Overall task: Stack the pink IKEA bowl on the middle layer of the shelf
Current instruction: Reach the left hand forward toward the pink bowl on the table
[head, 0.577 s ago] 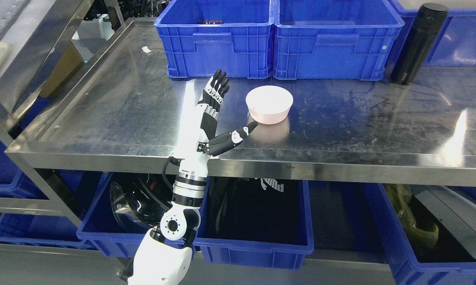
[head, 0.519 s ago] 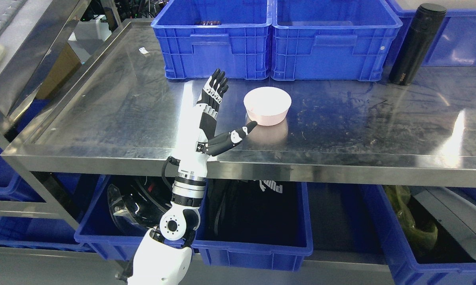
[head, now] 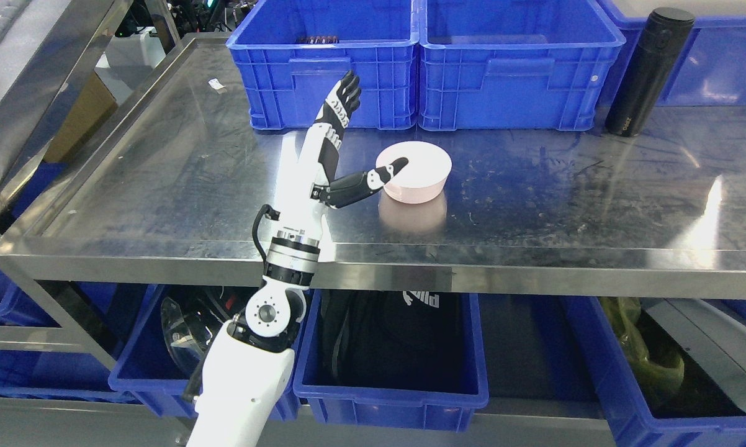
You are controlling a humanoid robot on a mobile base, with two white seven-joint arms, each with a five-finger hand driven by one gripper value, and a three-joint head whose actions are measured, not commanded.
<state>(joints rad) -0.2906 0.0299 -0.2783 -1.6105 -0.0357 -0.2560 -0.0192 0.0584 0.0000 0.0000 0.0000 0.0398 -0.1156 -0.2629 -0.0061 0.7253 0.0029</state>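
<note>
A pink bowl [head: 417,174] stands upright on the steel shelf top [head: 180,180], near its middle. My left hand [head: 370,131] reaches in from the lower left and is open just left of the bowl. Its four fingers [head: 343,102] point up and away, in front of a blue bin. Its thumb [head: 390,172] stretches right and its tip lies at the bowl's left rim. The hand holds nothing. The right arm is out of view.
Two blue bins [head: 323,68] [head: 516,68] stand at the back of the shelf, right behind the hand. A black flask [head: 649,71] stands at the back right. Below the shelf are blue bins [head: 398,379] with a helmet, black cloth and other items.
The camera has shifted a little. My left hand has moved forward and up over the shelf; its thumb tip went from the bowl's lower left side to its left rim.
</note>
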